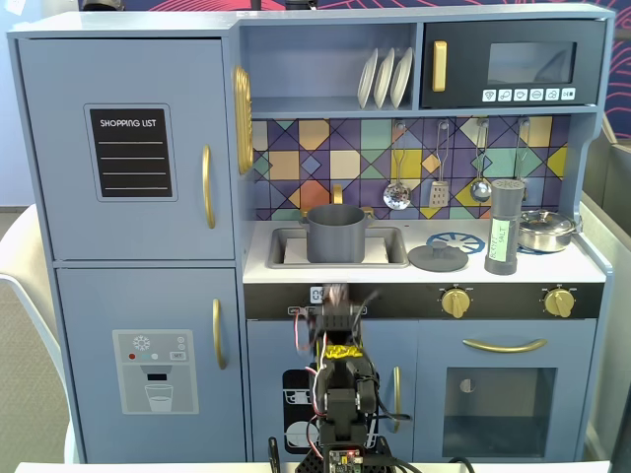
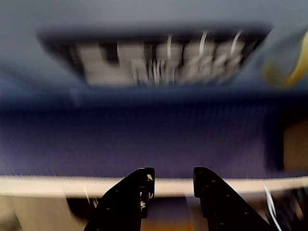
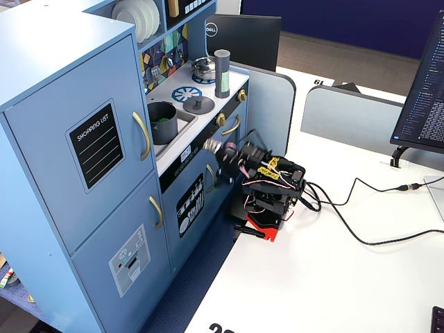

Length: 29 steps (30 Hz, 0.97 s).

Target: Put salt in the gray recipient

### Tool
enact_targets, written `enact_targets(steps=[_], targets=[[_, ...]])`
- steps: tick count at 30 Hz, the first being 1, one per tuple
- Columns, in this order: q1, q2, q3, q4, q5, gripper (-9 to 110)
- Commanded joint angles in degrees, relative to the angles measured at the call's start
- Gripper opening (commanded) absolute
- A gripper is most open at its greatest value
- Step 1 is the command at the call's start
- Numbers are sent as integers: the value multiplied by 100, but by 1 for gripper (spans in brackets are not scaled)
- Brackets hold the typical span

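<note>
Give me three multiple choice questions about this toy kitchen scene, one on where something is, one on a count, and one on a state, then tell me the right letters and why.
1. Where does the gray pot stand?
A. in the sink
B. on the stove ring
C. on the plate shelf

2. How many white plates stand in the upper shelf?
A. one
B. three
C. five

3. What is the state of the gripper?
A. shut on the salt shaker
B. shut on the pot lid
C. open and holding nothing

Answers:
1 A, since the pot sits inside the sink basin, left of the lid.
2 B, since three plates stand on edge side by side in a fixed view.
3 C, since the wrist view shows a gap between the fingers with nothing in it, and the salt shaker stands on the counter.
</note>
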Motion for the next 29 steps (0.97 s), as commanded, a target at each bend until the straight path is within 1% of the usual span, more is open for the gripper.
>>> enact_targets(steps=[1,3,5,7,8,9,10,29], targets=[[-35,334,677,-290,-448,1],[-167,439,677,-114,-141,1],[-132,589,677,220,-325,2],[-44,809,677,624,-738,3],[44,879,677,686,-633,4],[88,879,677,686,-360,4],[88,879,677,686,-334,4],[53,879,686,686,-378,6]])
